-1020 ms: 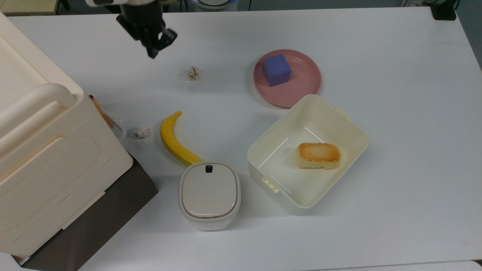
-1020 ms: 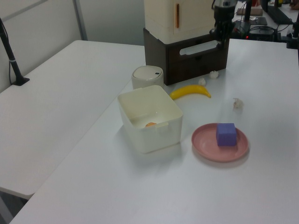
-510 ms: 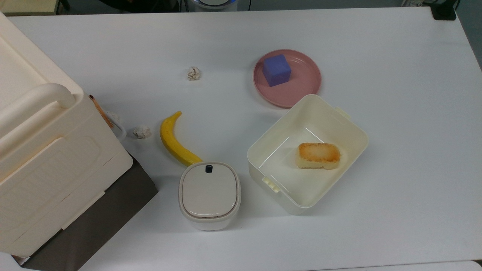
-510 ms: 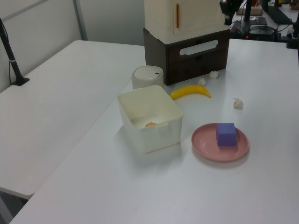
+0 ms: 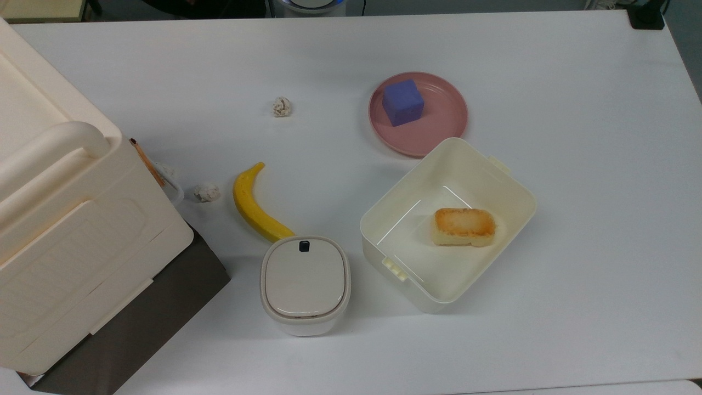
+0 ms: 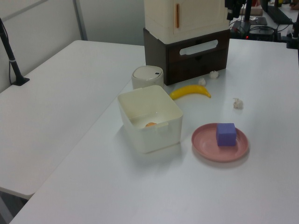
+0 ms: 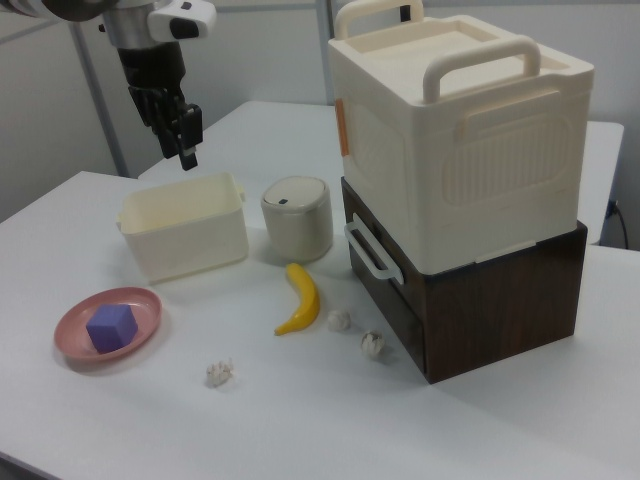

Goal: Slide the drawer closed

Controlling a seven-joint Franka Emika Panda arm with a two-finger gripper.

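Note:
The drawer is the top dark brown front of the wooden cabinet, and its white loop handle faces the right view's left. Its front looks flush with the cabinet, and the left view shows the same drawer level with the front below it. A sliver of the handle peeks out in the top view. My gripper hangs partly open and empty, high above the open cream container, well away from the drawer at the right view's left.
A cream box with handles sits on the cabinet. In front of the drawer lie a banana and two paper balls. Nearby are a lidded round container and a pink plate with a purple cube.
The gripper has pulled up and away from the drawer handle, leaving the top view. The drawer and the other objects have not moved.

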